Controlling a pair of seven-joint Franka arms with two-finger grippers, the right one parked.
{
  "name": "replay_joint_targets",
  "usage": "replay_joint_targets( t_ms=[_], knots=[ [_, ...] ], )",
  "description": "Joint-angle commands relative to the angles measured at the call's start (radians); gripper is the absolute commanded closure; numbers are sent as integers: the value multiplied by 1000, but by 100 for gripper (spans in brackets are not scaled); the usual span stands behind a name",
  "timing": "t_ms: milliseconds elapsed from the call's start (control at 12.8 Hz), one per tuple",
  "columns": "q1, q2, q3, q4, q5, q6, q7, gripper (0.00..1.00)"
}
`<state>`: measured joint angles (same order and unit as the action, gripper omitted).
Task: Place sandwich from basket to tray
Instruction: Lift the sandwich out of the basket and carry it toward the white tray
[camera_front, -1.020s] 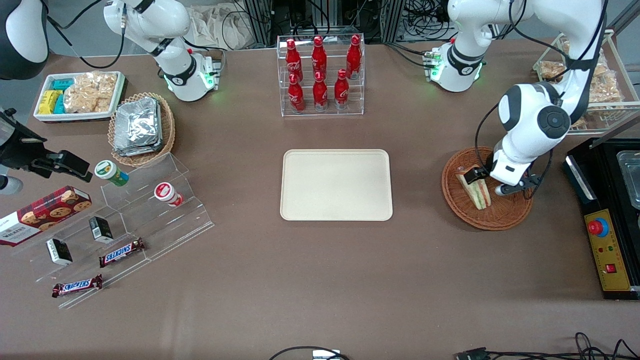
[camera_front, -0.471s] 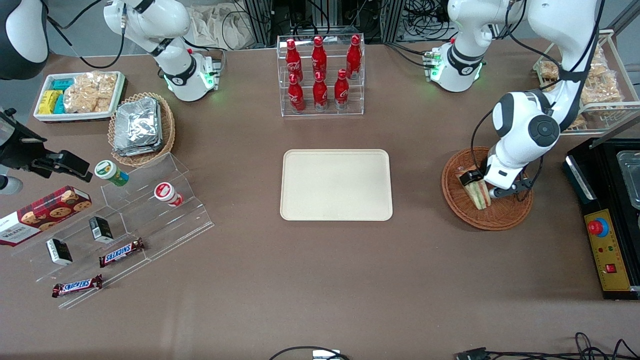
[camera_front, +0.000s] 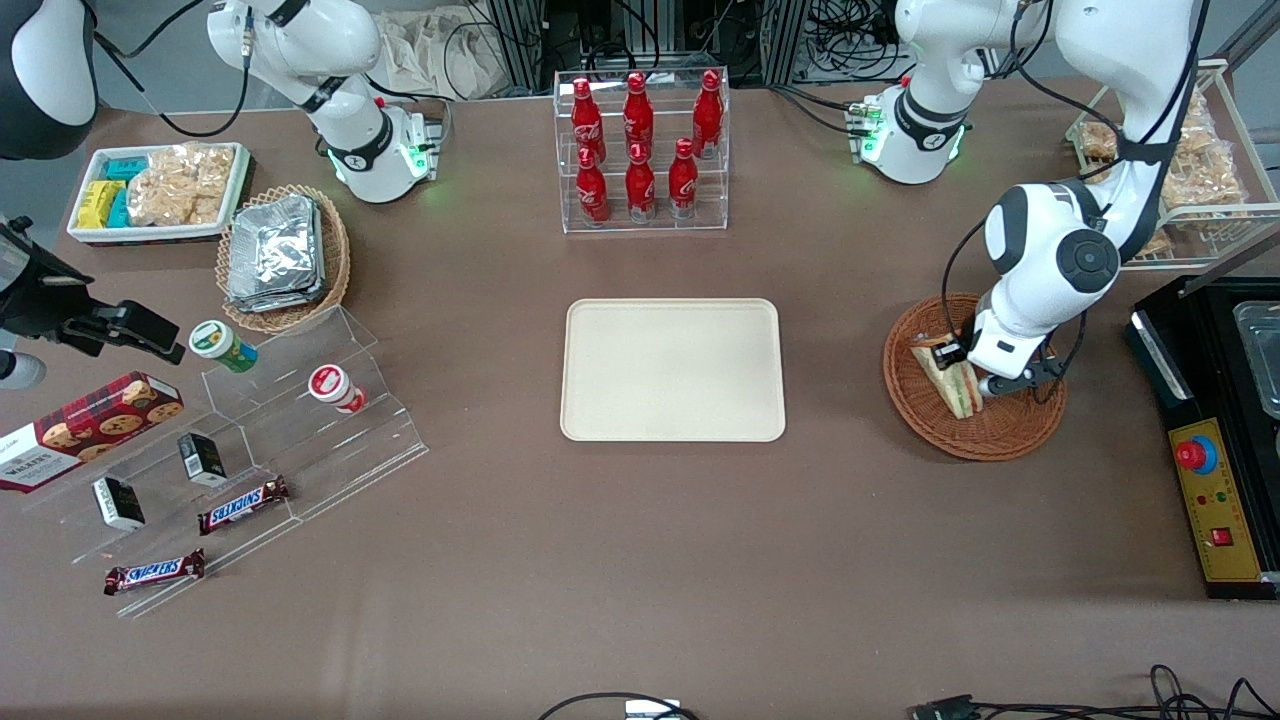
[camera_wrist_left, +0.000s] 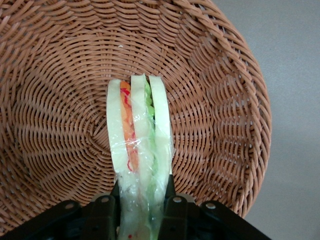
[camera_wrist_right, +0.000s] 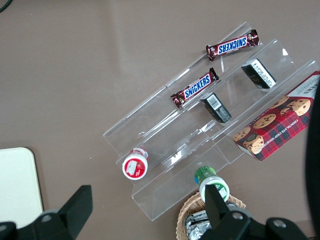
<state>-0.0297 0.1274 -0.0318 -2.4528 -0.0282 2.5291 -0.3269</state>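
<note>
Wicker basket (camera_front: 975, 420), frame right: I'm clamping my gripper (camera_wrist_left: 142, 200) on the sandwich (camera_wrist_left: 140, 145); next, lifting toward the tray (camera_front: 672, 370).

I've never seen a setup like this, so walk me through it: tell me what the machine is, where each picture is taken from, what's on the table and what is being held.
Two white robot arms stand at a brown table. One picture looks down from the front; two come from cameras on the arms' wrists. The working arm's gripper is down in the reddish wicker basket, its fingers closed on either side of the wrapped sandwich. The sandwich goes to the beige tray at the table's middle, which holds nothing yet. Farther from the camera stands a rack of red bottles; toward the parked arm's end lie chocolate bars and a cookie box.
</note>
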Motion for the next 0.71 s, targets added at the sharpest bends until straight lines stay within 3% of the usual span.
replay_joint_targets(
  t_ms=[0,314,627],
  knots=[
    [-2,-34,-2,3,-1,-18,0,100],
    [-3,-188,-5,89,4,-279,3,100],
    [-3,-224,-8,480,25,-791,46,100]
  ],
)
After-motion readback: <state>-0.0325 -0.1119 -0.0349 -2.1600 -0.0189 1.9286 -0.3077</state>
